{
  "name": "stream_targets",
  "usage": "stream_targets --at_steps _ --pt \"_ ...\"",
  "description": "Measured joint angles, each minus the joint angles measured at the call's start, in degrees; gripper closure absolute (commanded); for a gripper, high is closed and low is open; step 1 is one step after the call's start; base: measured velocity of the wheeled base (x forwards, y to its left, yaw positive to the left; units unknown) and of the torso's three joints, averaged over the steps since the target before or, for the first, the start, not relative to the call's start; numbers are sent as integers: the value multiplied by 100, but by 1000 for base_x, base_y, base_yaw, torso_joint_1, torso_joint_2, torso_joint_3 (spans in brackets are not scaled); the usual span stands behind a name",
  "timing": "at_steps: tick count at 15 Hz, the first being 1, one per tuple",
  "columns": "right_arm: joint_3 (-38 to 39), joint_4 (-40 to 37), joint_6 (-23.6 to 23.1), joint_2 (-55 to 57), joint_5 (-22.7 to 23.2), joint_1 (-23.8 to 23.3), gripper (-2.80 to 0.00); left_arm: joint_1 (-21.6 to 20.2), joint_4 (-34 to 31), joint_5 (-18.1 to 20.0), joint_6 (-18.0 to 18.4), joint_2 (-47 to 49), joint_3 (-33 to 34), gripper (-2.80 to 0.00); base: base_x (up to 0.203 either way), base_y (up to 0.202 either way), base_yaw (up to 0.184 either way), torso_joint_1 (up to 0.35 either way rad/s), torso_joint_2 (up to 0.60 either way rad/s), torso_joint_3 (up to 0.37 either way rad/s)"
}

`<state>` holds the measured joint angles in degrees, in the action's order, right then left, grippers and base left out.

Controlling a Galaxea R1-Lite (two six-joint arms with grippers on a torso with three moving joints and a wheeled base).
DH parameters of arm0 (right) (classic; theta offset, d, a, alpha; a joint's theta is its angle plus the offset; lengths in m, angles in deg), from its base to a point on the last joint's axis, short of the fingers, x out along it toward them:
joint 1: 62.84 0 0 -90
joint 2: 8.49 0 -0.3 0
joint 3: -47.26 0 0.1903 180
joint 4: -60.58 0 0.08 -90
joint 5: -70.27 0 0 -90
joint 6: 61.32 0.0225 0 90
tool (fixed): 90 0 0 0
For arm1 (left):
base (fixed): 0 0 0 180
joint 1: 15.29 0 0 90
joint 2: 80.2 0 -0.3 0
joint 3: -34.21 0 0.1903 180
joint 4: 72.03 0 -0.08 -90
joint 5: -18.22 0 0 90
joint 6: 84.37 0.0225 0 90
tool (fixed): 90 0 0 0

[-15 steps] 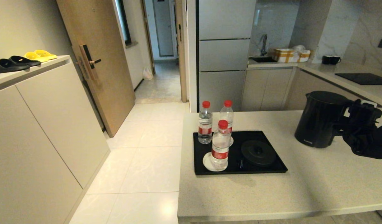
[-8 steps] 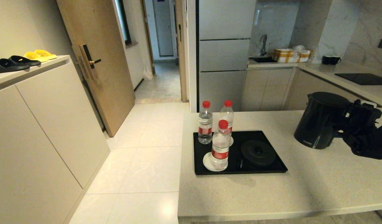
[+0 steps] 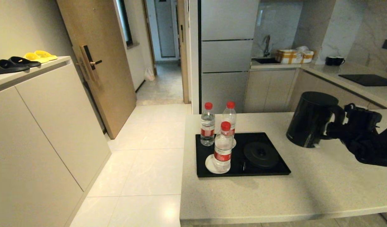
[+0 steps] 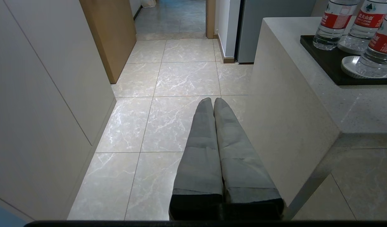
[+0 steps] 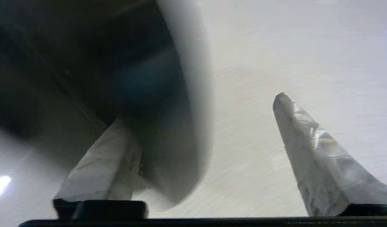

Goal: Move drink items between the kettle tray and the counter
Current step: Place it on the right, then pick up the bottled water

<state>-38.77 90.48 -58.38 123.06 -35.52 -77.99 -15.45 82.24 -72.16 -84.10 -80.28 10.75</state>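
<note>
The black kettle [image 3: 310,119] leans slightly on the beige counter [image 3: 307,198], to the right of the black kettle tray [image 3: 244,138]. My right gripper [image 3: 333,130] is at its loop handle. In the right wrist view the fingers stand wide apart, so that gripper [image 5: 203,110] is open, with the dark handle [image 5: 155,119] against one finger. The round kettle base [image 3: 261,154] on the tray is bare. Three red-capped water bottles [image 3: 208,126] [image 3: 230,118] [image 3: 222,148] stand at the tray's left end. My left gripper [image 4: 212,99] hangs shut and empty over the floor, beside the counter.
A white saucer [image 3: 210,166] lies under the nearest bottle. A cream cabinet [image 3: 39,119] with slippers stands on the left across tiled floor. Far back are a black hob [image 3: 366,79], two black mugs [image 3: 335,60] and a sink. The counter's near edge [image 3: 275,217] is straight.
The kettle and my right gripper have moved left towards the tray, and the kettle now leans a little. The bottles and tray have not moved.
</note>
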Motion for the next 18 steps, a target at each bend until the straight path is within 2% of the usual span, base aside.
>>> stream_targets --at_steps 2,9,15,18 --pt "279 92 -5 -141 80 256 -280 0 2 0 0 0 0 0 0 0 0 0 0 0" --pt "587 273 -47 -286 165 422 -280 0 -1 -2 0 0 0 0 0 0 0 0 0 0" --pt "1052 574 -123 -471 184 910 -280 -5 2 -2 0 0 0 0 0 0 0 0 0 0" --pt "1426 703 -121 -737 178 1330 -280 2 -2 -2 -2 0 0 0 0 0 0 0 0 0"
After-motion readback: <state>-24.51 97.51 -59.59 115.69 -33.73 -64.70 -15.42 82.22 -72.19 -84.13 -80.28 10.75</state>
